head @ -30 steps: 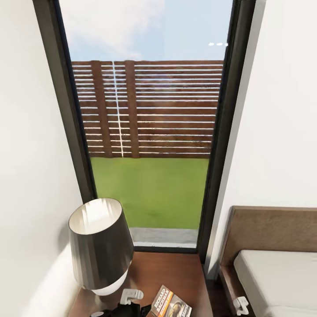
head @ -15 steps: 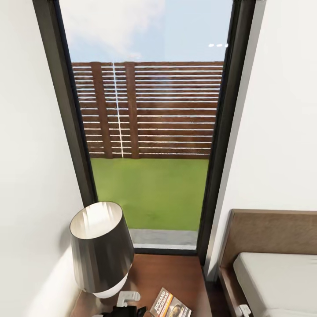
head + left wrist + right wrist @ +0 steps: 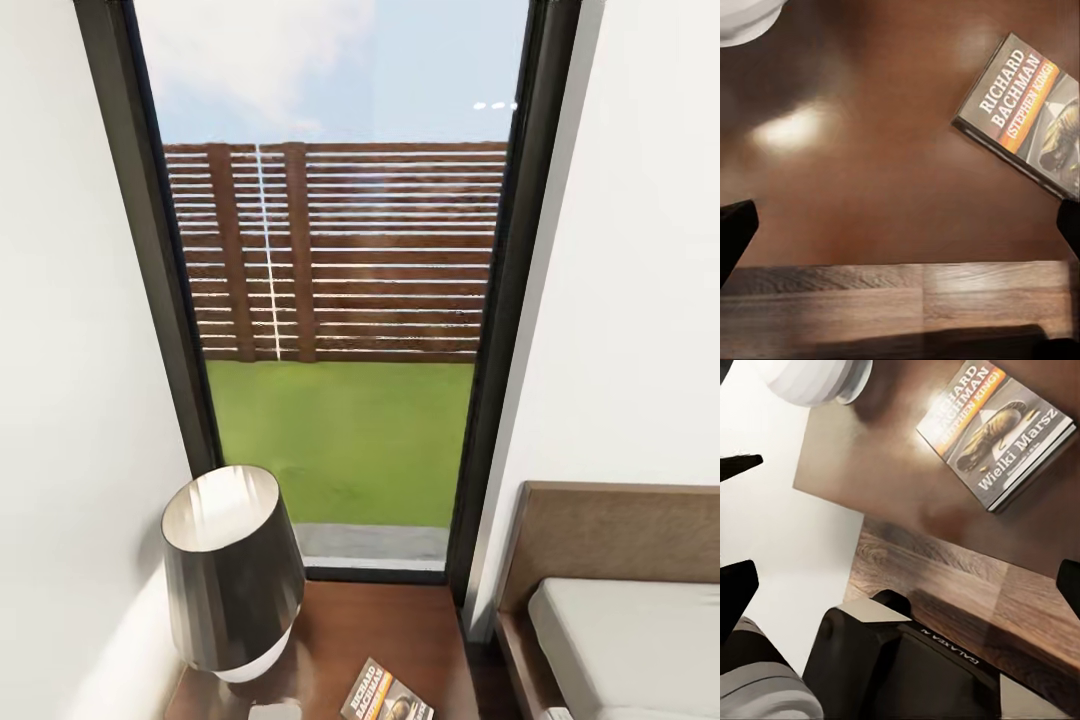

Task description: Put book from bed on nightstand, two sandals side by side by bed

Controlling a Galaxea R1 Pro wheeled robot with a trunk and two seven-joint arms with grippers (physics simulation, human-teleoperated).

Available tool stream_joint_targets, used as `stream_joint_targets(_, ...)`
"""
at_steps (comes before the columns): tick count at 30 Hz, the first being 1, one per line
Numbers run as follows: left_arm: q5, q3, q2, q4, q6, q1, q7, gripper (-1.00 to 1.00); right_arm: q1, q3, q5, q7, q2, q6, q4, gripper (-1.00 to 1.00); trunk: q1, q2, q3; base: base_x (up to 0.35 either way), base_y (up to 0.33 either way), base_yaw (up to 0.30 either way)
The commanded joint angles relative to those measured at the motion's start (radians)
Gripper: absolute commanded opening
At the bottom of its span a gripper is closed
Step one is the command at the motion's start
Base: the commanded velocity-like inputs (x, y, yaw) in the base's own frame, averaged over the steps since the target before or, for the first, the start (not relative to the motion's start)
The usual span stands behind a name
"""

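Note:
The book (image 3: 386, 694) lies flat on the glossy nightstand (image 3: 390, 618), near its front edge and to the right of the lamp. Its cover reads "Richard Bachman" (image 3: 1027, 112) over an orange band; the whole cover also faces the right wrist camera (image 3: 996, 432). My left gripper (image 3: 900, 225) hovers open over the nightstand's front edge, beside the book and not touching it. My right gripper (image 3: 900, 585) is open too, above the left arm's black body (image 3: 900, 667). The bed (image 3: 640, 640) stands at the right. The sandals are out of view.
A lamp (image 3: 230, 580) with a dark tapered shade takes up the nightstand's left half; its white base (image 3: 817, 379) is close to the book. A tall window rises behind the nightstand, with white walls on both sides. Wooden floor (image 3: 900, 300) lies before the nightstand.
The view has tilted up a little. Both grippers have drawn back from the nightstand toward the bottom edge of the head view. The book has stayed in place.

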Motion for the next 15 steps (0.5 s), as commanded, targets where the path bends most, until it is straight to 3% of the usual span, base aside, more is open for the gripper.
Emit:
stream_joint_targets(1,0.011,-0.008,0.001,0.002,-0.004,0.004,-0.003,1.00,0.000,0.001,-0.007,0.004,-0.001,0.001,0.005,1.00,-0.004,0.007,0.002,0.000,0.000,0.000)
stream_joint_targets(6,0.009,-0.008,0.003,0.001,-0.007,0.075,-0.003,1.00,0.011,0.001,-0.006,0.003,-0.007,0.002,0.008,1.00,-0.023,0.042,0.018,0.000,0.000,0.000)
stream_joint_targets(11,0.007,-0.009,0.010,0.001,-0.008,0.108,-0.004,1.00,0.123,0.001,-0.006,-0.015,-0.006,0.002,0.008,1.00,-0.042,0.077,0.033,0.000,0.000,0.000)
stream_joint_targets(15,0.005,-0.009,0.013,0.001,-0.008,0.112,-0.004,1.00,0.145,0.001,-0.006,-0.054,-0.005,0.002,0.007,1.00,-0.058,0.105,0.046,0.000,0.000,0.000)
